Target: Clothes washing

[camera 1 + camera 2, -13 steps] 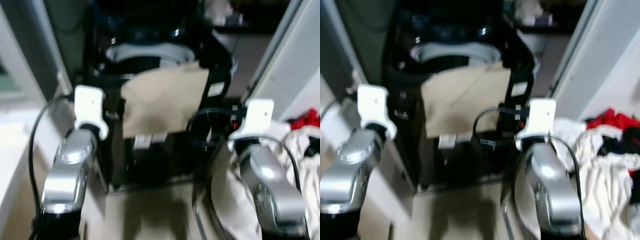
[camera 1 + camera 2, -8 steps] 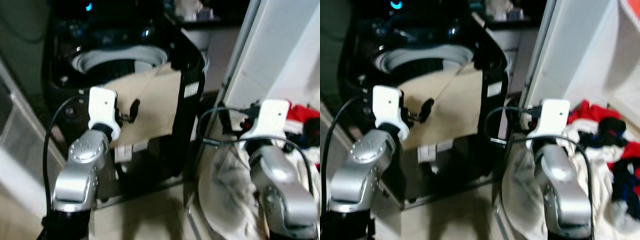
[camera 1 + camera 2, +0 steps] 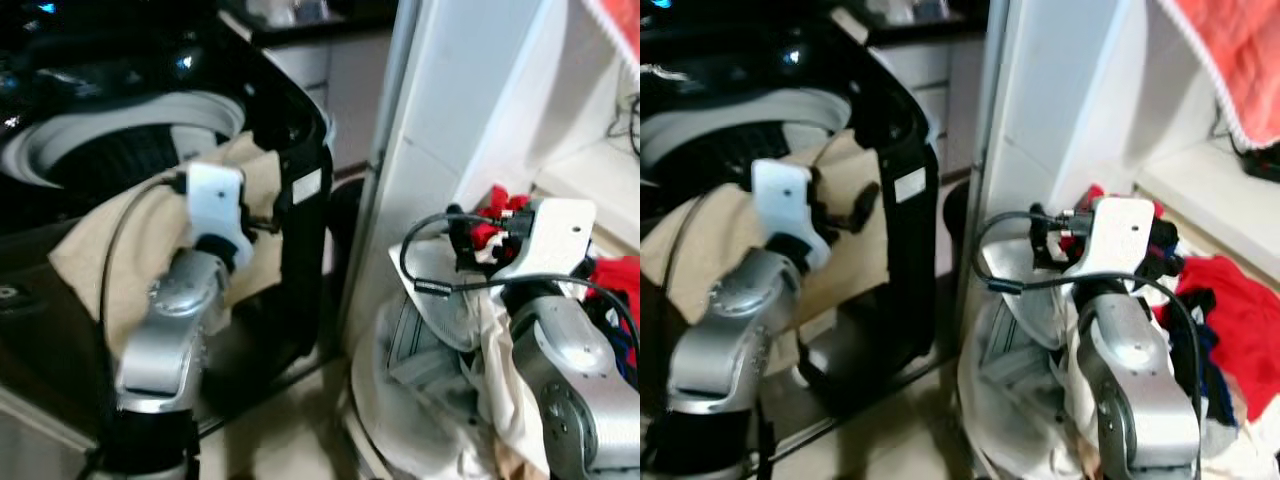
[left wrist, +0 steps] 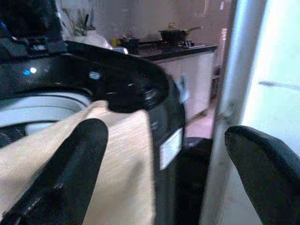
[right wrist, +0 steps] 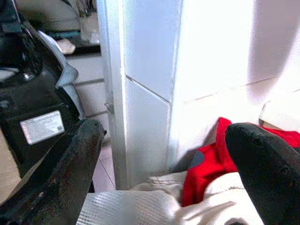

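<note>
Beige cloth (image 3: pixel 150 240) draped over black washing machine (image 3: pixel 290 150); clothes pile (image 3: pixel 1230 320) beside white wall (image 3: pixel 450 120); both end effectors spread open.

From the head, both eye views look down across the washing machine (image 3: pixel 290 190) and laundry pile (image 3: pixel 1230 320). Each wrist camera peers closely along its own fingers; both catch the machine's labelled corner and the white wall (image 5: pixel 145 70).
</note>
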